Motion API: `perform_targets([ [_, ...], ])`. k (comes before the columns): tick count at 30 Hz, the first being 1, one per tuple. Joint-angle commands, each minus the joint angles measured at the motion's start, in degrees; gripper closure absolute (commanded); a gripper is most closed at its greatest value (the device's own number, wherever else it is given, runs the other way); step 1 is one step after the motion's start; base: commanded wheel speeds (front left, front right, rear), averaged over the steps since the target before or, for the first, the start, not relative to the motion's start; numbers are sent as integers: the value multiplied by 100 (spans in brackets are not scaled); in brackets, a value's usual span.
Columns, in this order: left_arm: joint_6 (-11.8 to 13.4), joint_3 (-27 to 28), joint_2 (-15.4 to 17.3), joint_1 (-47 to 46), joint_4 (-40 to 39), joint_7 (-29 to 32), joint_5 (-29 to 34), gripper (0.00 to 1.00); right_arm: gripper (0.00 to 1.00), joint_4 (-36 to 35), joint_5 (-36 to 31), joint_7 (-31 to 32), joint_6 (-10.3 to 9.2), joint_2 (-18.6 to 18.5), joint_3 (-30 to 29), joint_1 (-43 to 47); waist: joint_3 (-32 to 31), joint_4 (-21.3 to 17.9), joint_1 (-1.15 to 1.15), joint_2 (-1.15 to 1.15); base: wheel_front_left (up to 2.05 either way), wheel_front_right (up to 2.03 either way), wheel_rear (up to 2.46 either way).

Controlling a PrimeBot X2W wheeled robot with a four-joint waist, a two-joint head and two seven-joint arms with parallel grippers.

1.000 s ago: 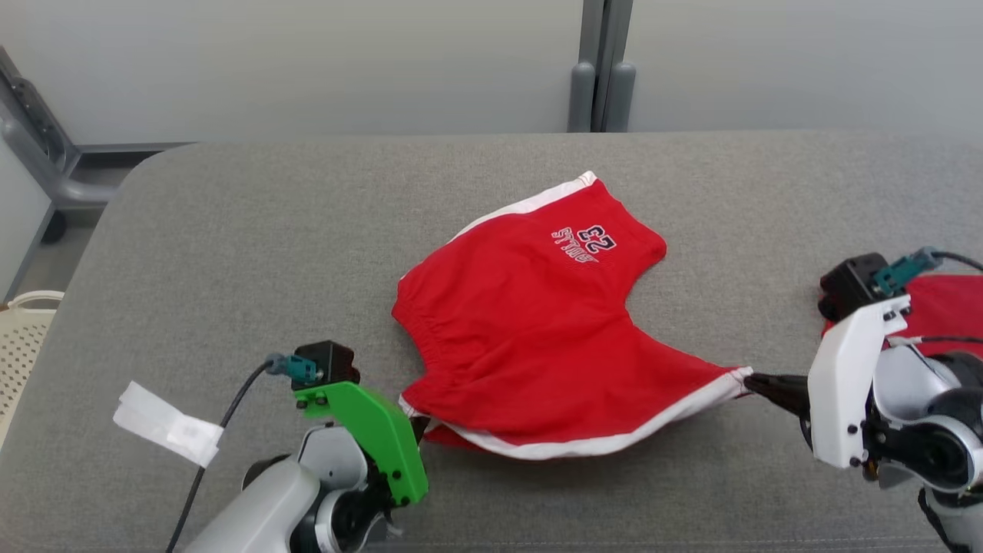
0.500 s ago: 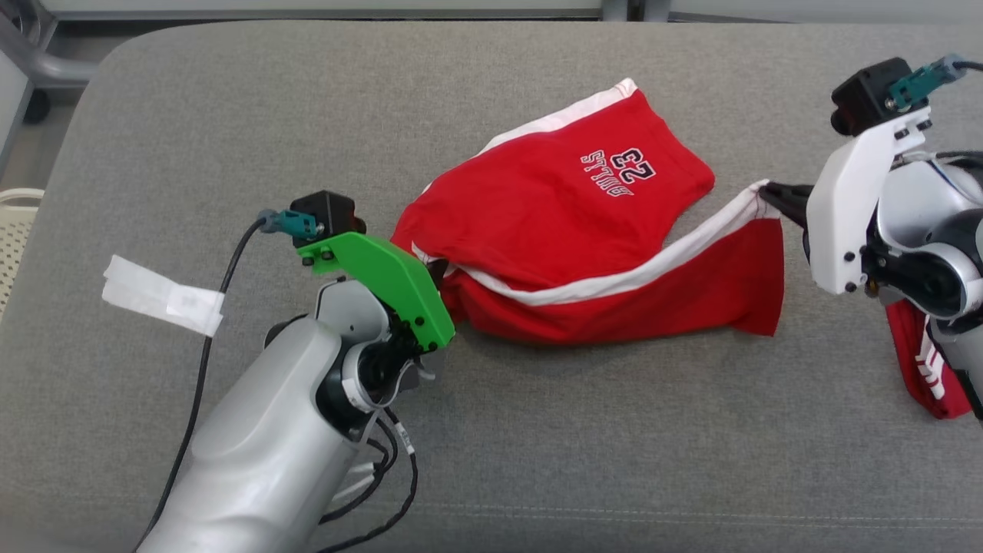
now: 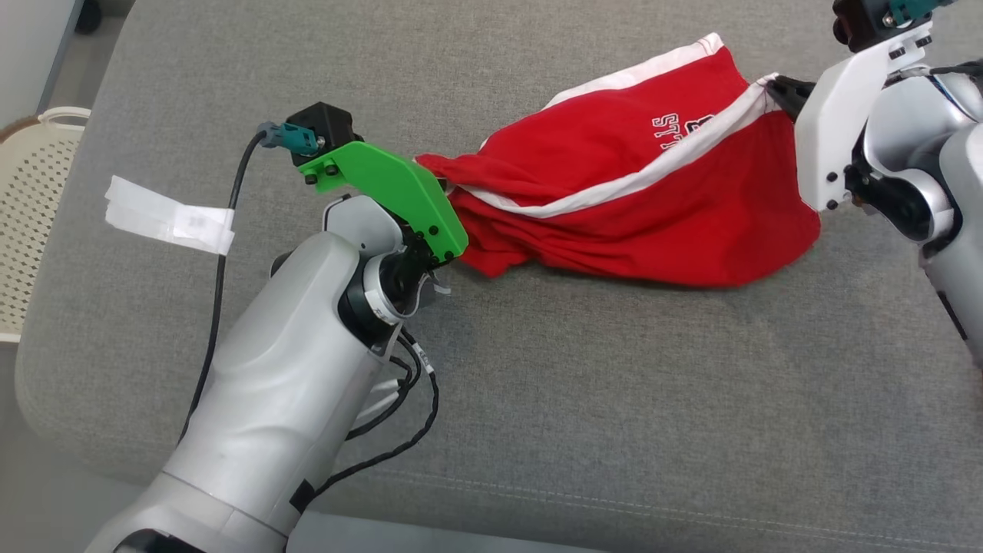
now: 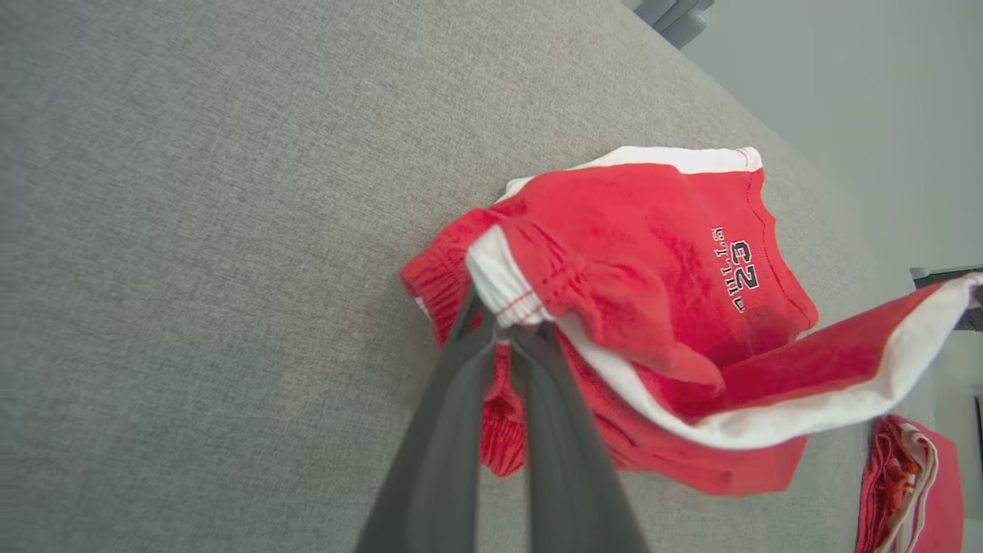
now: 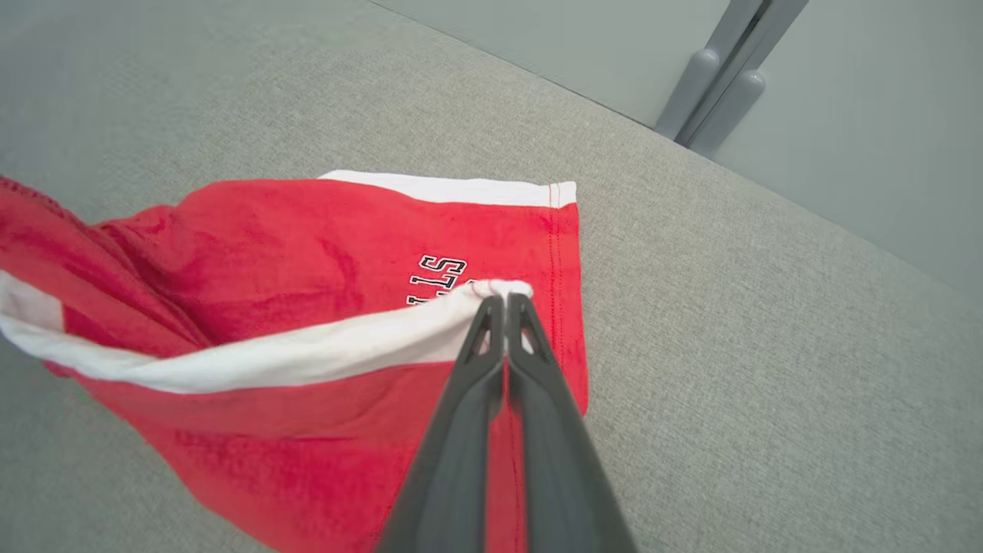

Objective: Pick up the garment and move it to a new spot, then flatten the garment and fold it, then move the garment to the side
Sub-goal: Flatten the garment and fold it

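The garment (image 3: 653,200) is a pair of red shorts with white trim and a "23" print, hanging stretched between my two grippers above the grey cushion (image 3: 537,384). My left gripper (image 3: 439,192) is shut on its elastic waistband corner; in the left wrist view the dark fingers (image 4: 503,330) pinch that white-edged waistband of the garment (image 4: 653,261). My right gripper (image 3: 776,88) is shut on the white-trimmed leg hem, and the right wrist view has its fingertips (image 5: 503,301) closed on the hem of the garment (image 5: 307,261). The lower leg panel droops toward the cushion.
A second folded red garment (image 4: 910,484) lies on the cushion to the right. A perforated white basket (image 3: 31,215) stands off the cushion's left edge. White tape (image 3: 169,219) wraps the left arm's cable. A wall and grey post (image 5: 714,84) lie beyond the far edge.
Both grippers have moved their corners of the shorts away from me, so the front leg now hangs off the cushion. The head camera has tilted down and shifted.
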Motion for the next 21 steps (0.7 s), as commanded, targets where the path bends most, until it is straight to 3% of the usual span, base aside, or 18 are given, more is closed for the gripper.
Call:
perform_targets([
  [1, 47, 15, -33, -148, 101, -49, -26, 100, 100, 156, -28, -128, 0, 74, 62, -129, 68, 61, 0, 0, 0, 0, 0],
  [8, 117, 85, -102, -490, 431, -67, -347, 100, 100, 1067, -303, -816, -1, 425, 139, -704, 192, 26, 0, 0, 0, 0, 0],
  [21, 177, -434, -107, -1006, 737, -74, -606, 100, 100, 2630, -895, -1856, -1, 1106, -259, -1551, 443, -56, 0, 0, 0, 0, 0],
])
